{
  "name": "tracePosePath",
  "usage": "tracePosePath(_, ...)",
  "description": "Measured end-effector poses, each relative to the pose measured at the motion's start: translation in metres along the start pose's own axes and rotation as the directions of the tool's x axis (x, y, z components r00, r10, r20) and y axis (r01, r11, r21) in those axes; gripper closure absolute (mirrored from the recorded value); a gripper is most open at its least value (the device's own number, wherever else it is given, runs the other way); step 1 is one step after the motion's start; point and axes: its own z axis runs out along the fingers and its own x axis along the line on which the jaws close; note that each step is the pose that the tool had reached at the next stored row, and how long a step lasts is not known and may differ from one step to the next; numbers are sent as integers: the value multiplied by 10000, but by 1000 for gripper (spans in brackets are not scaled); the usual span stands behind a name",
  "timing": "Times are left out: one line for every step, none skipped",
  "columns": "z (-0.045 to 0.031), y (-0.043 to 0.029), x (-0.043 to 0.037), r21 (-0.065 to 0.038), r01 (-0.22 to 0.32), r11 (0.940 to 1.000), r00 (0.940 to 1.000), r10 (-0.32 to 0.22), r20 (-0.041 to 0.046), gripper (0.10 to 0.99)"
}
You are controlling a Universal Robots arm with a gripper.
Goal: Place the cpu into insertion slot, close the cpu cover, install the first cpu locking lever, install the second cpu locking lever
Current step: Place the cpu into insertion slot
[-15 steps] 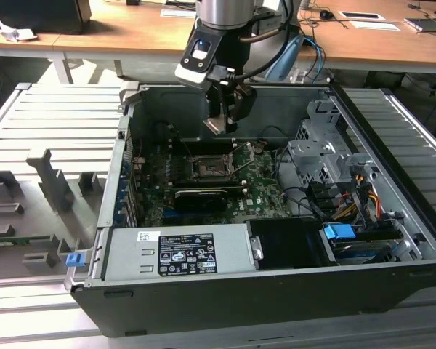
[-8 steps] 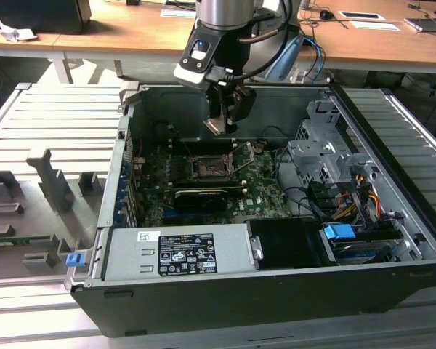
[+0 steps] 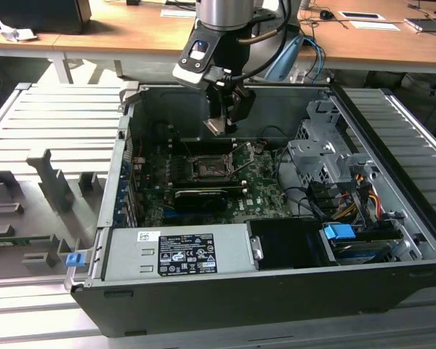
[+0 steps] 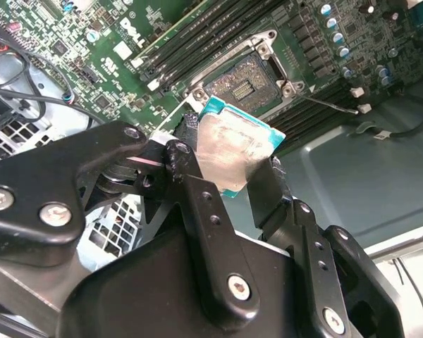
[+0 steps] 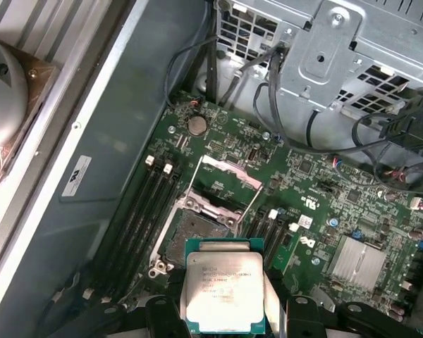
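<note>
My gripper [image 3: 219, 122] hangs inside the open computer case, shut on the cpu [image 3: 214, 126], a flat square chip with a silvery face and green edge. The chip sits between the black fingers [image 4: 192, 176] in both wrist views, cpu [image 4: 233, 144] and cpu [image 5: 224, 285]. It is held in the air, a little above and to the rear of the insertion slot [image 3: 207, 167]. The insertion slot [image 5: 194, 239] lies uncovered on the green board, its dark centre showing, as does the insertion slot [image 4: 243, 81]. The cpu cover [image 5: 229, 172] stands flipped up at the slot's edge. A thin lever [image 3: 243, 169] sticks up beside the slot.
The case walls [image 3: 123, 145] surround the board. A long black card [image 3: 201, 195] lies in front of the slot, with a grey power supply [image 3: 178, 251] nearer still. A drive cage [image 3: 327, 156] and cable bundles fill the exterior view's right. Memory slots [image 5: 137, 211] run beside the socket.
</note>
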Motion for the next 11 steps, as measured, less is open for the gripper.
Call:
tracePosePath(0, 0, 0, 0, -22, 10000, 10000, 22, 2, 561)
tracePosePath(1, 0, 0, -1, -60, 10000, 10000, 60, 5, 561)
tracePosePath(2, 0, 0, -2, -87, 10000, 10000, 87, 8, 561)
tracePosePath(2, 0, 0, -2, -111, 9999, 9999, 111, 10, 561)
tracePosePath(3, 0, 0, -3, -151, 9999, 9999, 151, 13, 561)
tracePosePath(3, 0, 0, -3, -175, 9998, 9998, 175, 15, 561)
tracePosePath(4, 0, 0, -4, -196, 9998, 9998, 196, 17, 561)
tracePosePath(5, 0, 0, -4, -244, 9997, 9997, 244, 21, 561)
tracePosePath(5, 0, 0, -5, -274, 9996, 9996, 274, 23, 561)
tracePosePath(6, 0, 0, -6, -296, 9996, 9996, 296, 25, 561)
tracePosePath(9, -1, 0, -8, -380, 9993, 9993, 380, 32, 561)
